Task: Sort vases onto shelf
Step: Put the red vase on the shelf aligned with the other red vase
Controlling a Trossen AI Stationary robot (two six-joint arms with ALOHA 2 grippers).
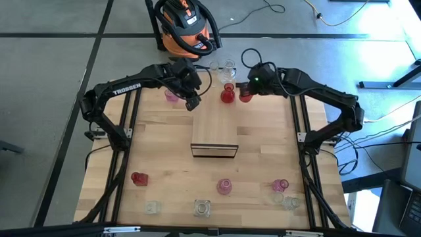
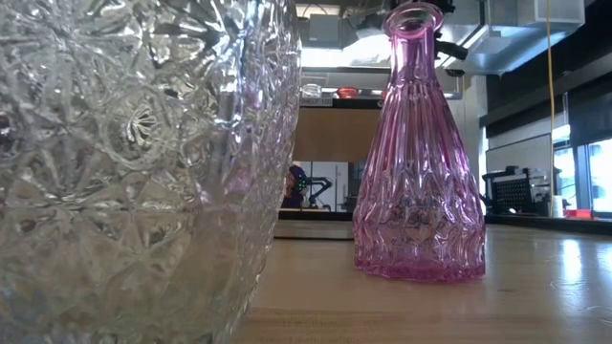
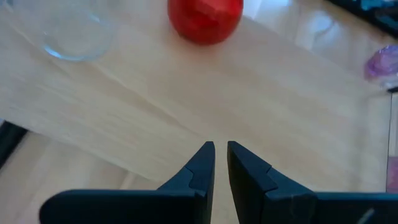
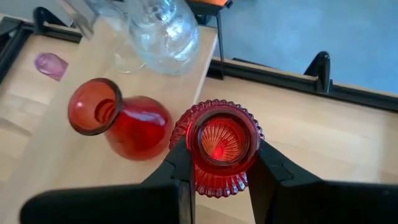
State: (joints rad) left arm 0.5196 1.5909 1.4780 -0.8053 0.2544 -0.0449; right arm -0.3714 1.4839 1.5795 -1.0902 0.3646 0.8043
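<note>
The shelf [image 1: 214, 125] is a long light-wood plank running from the far edge toward the table's middle. At its far end stand two clear vases [image 1: 227, 68] and a round red vase [image 1: 227, 95] [image 4: 134, 127]. My right gripper [image 1: 246, 93] [image 4: 221, 158] is at the shelf's far right edge, shut on a ribbed red vase [image 4: 217, 143]. My left gripper [image 1: 193, 102] [image 3: 221, 155] hovers shut over the shelf's left edge and touches nothing. A pink vase [image 1: 171, 97] stands on the table left of the shelf. My right gripper pinches the ribbed red vase by its neck, just above the wide scalloped part, one finger [image 4: 177, 168] on each side. The fingers come slanting down from the table's right. The vase is upright, mouth up; whether its base rests on anything I cannot tell.
Along the near edge stand a red vase [image 1: 138, 178], clear vases [image 1: 152, 207] [image 1: 202, 209] [image 1: 290, 203] and pink vases [image 1: 224, 186] [image 1: 281, 185]. A large clear vase [image 2: 134, 162] and a pink one [image 2: 418, 153] fill the low view. An orange vacuum [image 1: 187, 26] sits beyond the table.
</note>
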